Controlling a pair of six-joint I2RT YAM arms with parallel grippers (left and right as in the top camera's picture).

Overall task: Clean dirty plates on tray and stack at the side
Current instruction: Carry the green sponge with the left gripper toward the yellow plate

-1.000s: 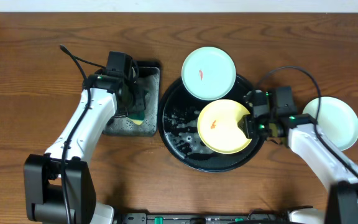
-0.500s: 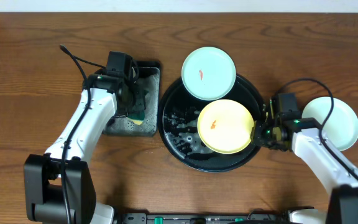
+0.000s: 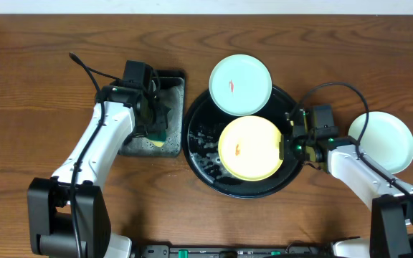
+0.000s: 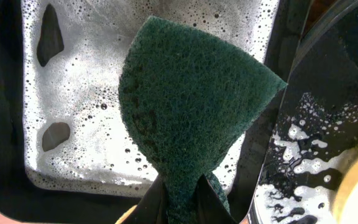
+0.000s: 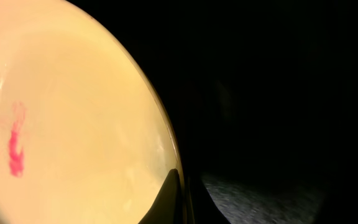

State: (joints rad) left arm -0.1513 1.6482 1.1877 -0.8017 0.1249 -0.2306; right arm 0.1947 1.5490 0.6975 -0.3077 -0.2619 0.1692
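Observation:
The round black tray (image 3: 199, 154) holds a pale yellow plate (image 3: 248, 148) with a red smear. My right gripper (image 3: 287, 148) is shut on that plate's right rim; the plate (image 5: 73, 130) fills the left of the right wrist view. A mint-blue plate (image 3: 241, 84) with a red smear overlaps the tray's far rim. Another mint-blue plate (image 3: 386, 140), without a visible smear, lies on the table at the right. My left gripper (image 3: 155, 123) is shut on a green sponge (image 4: 191, 106) over the foamy rectangular sponge tray (image 3: 138, 145).
The sponge tray's foam (image 4: 86, 93) shows in the left wrist view, with the round tray's wet rim (image 4: 291, 137) right beside it. Soapy water (image 3: 205, 143) spots the round tray's left side. A black cable (image 3: 84, 66) runs along the left arm.
The right gripper has closed on the yellow plate's right rim and the plate has shifted left and looks tilted or lifted. The left arm has not moved.

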